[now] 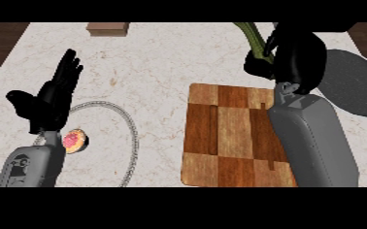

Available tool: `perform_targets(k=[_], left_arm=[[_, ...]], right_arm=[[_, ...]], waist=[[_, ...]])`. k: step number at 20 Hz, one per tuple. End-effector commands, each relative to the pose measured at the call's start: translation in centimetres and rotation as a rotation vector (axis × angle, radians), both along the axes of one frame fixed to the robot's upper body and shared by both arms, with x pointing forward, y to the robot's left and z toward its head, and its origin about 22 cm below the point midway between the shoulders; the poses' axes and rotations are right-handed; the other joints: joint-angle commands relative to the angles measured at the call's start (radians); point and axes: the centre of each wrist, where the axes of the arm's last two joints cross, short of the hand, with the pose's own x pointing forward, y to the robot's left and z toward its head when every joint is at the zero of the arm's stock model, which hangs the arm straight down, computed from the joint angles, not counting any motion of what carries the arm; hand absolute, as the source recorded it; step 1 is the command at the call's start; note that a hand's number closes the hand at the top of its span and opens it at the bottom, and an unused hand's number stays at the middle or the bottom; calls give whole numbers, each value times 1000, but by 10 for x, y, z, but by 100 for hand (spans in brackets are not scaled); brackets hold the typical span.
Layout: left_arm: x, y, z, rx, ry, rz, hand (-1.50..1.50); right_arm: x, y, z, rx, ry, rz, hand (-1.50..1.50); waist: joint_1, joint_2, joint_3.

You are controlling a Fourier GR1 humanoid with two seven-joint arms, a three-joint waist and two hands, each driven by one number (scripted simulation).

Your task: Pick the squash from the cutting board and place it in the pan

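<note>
Plate (131, 131): lower left on the worktop (158, 63), a pink-iced donut (75, 141) on it.
Left hand (50, 97): above the plate, fingers straight and spread, holding nothing.
Board (225, 136): lower right, bare.
Right hand (290, 58): beyond the board, curled around the squash (251, 34).
Pan (349, 80): right edge, just beside that hand.
Block (108, 28): far edge.
</note>
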Motion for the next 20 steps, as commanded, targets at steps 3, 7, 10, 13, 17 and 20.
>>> perform_targets(k=[3, 7, 10, 13, 17, 20], left_arm=[[5, -12, 7, -13, -1, -11, 0], [1, 6, 7, -12, 8, -19, 0], [1, 10, -2, -16, -26, -11, 0], [2, 4, -3, -10, -6, 5, 0], [10, 13, -2, -16, -6, -13, 0], [18, -14, 6, -9, -19, -32, 0]], right_arm=[[10, -75, 13, 189, -168, -84, 150], [17, -145, 20, 188, -194, -143, 150], [26, -179, -20, 113, -136, -188, 150], [20, -228, -26, 60, -141, -227, 150], [26, -257, -39, -55, -100, -293, 150], [11, -305, -60, -52, -91, -328, 150]], waist=[[-4, 3, 1], [-2, 3, 1], [7, 7, 1], [7, 7, 1], [13, 10, 0], [20, 17, 3]])
